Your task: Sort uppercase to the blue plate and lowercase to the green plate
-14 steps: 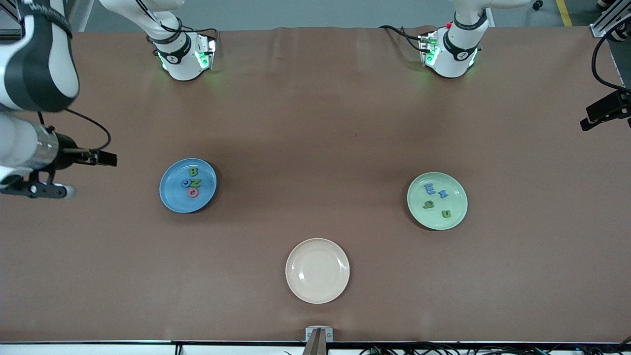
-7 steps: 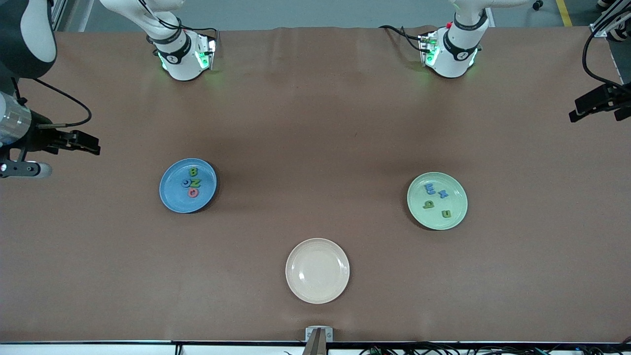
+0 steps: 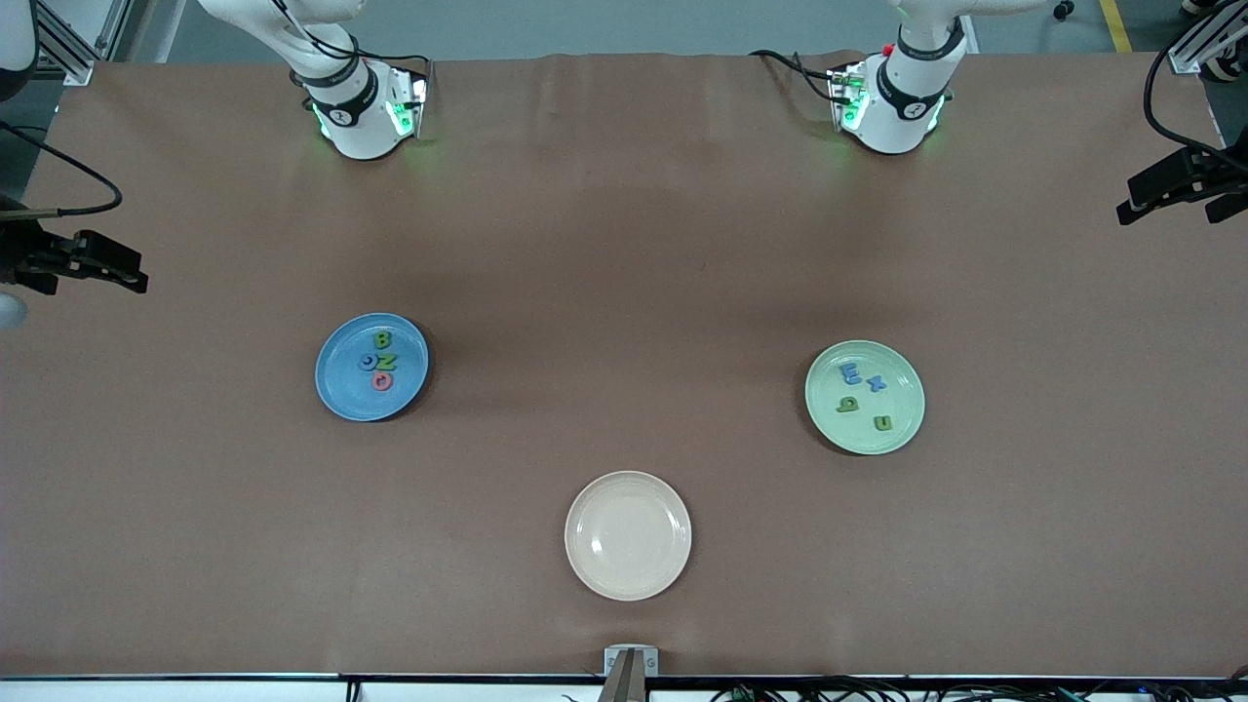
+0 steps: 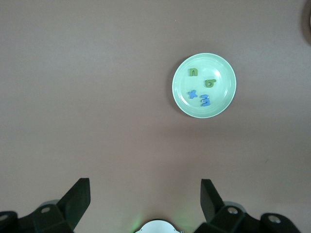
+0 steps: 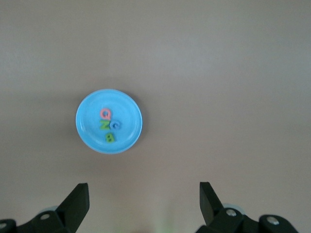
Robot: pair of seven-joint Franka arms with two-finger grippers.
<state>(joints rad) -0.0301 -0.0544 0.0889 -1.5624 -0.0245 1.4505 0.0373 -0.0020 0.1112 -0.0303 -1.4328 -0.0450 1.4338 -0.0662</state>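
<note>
The blue plate (image 3: 343, 395) holds the uppercase letters: green B (image 3: 382, 340), green N (image 3: 388, 360), blue G (image 3: 368, 362) and red Q (image 3: 382, 381). On the green plate (image 3: 902, 429) lie the lowercase letters: blue m (image 3: 851, 372), blue x (image 3: 877, 383), a green 9-like letter (image 3: 847, 404) and a green u-like letter (image 3: 881, 422). My right gripper (image 5: 144, 191) hangs open and empty high over the table's edge at the right arm's end, looking down on the blue plate (image 5: 87, 127). My left gripper (image 4: 145, 187) is open and empty high over the left arm's end, with the green plate (image 4: 224, 94) below it.
A cream plate (image 3: 628, 575) with nothing in it sits near the front edge, midway between the two coloured plates. Both arm bases (image 3: 356, 107) (image 3: 897, 97) stand along the table's edge farthest from the front camera. Brown tabletop surrounds the plates.
The right arm has drawn back outward toward its own end of the table, and the left arm has shifted slightly inward. Plates and letters have not moved. Both grippers stay open.
</note>
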